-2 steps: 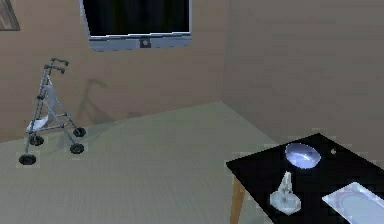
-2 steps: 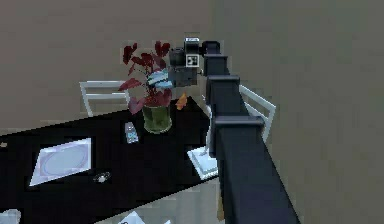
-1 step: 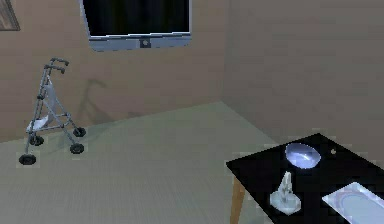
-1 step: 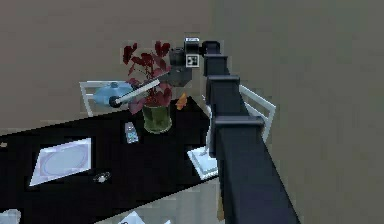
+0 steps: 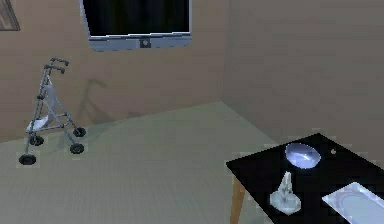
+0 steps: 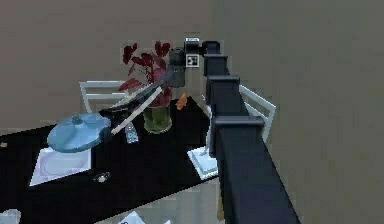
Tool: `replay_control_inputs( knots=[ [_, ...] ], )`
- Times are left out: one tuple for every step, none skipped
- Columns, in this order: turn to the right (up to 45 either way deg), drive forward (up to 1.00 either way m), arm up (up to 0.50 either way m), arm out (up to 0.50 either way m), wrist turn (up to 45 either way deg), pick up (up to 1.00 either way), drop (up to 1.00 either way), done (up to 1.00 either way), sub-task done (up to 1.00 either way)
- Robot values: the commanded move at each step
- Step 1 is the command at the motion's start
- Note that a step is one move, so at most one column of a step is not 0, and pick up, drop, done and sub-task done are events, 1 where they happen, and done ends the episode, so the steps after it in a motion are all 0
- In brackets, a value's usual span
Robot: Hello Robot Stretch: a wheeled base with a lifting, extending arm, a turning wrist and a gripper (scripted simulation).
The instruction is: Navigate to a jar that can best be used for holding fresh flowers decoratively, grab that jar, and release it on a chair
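Note:
A glass jar (image 6: 157,117) with red flowers (image 6: 145,62) stands on the black table (image 6: 150,168) in the arm side view. The dark arm (image 6: 235,140) rises from the bottom edge toward two white marked squares (image 6: 192,62). Left of them, my gripper (image 6: 140,105) reaches down across the jar. I cannot tell whether it holds anything, because the light blue lidded pot stands on the table right at its fingers. Beyond the table stand two white chairs: one (image 6: 100,93) at the left, the other (image 6: 258,104) to the right of the arm.
On the table lie a light blue lidded pot (image 6: 80,131), white plates (image 6: 55,165) and a small orange thing (image 6: 182,100). The forward view has a black table corner (image 5: 260,172) with a bowl (image 5: 302,154), a small figure (image 5: 286,192) and a plate (image 5: 355,203), a stroller (image 5: 50,110), a wall screen (image 5: 136,22) and bare floor.

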Motion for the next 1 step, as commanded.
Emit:
replay_control_inputs(
  knots=[
    [0.0,0.00,0.00,0.00,-18.0,0.00,0.00,0.00,0.00]
  ],
)
